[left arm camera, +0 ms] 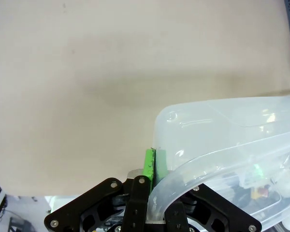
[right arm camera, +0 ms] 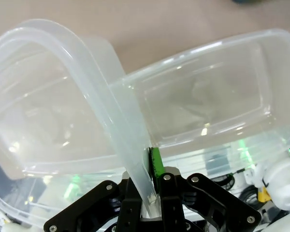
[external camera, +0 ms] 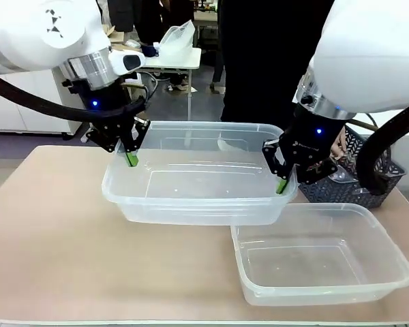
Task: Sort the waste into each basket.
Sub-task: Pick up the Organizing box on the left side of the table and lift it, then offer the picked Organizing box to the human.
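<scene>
Small tub (external camera: 320, 262) sits on the table (external camera: 54, 252) at front right. Just behind it, the big tub (external camera: 198, 201) is pinched at both ends: left gripper (external camera: 131, 158) clamped on its left rim, right gripper (external camera: 281, 184) clamped on its right rim. Blue basket (external camera: 376, 185) stands behind the right gripper

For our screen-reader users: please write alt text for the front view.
The left claw and right claw each clamp an end rim of a big tub, clear and empty, holding it between them. A small tub sits on the table by its right end, with a blue basket beyond and a person at the far side.
</scene>
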`<state>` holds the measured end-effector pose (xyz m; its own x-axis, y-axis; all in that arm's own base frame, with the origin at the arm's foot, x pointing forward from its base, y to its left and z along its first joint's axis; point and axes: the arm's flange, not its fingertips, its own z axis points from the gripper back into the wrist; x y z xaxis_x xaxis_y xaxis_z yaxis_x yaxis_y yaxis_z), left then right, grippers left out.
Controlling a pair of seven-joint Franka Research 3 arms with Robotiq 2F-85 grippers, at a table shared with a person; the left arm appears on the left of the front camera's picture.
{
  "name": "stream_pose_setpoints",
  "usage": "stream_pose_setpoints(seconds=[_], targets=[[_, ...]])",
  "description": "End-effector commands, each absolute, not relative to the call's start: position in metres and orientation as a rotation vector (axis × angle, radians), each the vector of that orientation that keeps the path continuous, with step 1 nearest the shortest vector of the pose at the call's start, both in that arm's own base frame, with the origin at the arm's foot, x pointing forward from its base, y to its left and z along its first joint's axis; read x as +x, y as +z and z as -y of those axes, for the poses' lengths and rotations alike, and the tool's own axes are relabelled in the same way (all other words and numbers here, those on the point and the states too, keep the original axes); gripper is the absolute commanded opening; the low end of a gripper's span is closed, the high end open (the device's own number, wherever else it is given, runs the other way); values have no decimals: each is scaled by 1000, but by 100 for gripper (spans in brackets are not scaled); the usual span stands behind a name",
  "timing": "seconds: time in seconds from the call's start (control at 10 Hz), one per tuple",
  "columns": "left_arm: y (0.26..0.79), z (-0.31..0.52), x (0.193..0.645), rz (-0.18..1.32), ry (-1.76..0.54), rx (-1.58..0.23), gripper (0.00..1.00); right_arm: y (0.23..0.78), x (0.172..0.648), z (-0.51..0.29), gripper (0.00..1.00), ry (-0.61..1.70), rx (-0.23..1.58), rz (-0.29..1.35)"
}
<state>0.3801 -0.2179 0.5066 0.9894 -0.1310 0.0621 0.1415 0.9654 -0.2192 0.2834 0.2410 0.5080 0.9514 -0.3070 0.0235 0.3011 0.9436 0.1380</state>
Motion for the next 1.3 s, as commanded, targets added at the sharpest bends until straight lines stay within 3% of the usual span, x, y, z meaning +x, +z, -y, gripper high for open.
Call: stream_pose_setpoints(seconds=[0.0,1.2], targets=[[510,220,383,54,-147,-221,3,510,289,-233,5,-337,145,47],[510,220,383,54,-147,-221,3,510,289,-233,5,-337,145,47]])
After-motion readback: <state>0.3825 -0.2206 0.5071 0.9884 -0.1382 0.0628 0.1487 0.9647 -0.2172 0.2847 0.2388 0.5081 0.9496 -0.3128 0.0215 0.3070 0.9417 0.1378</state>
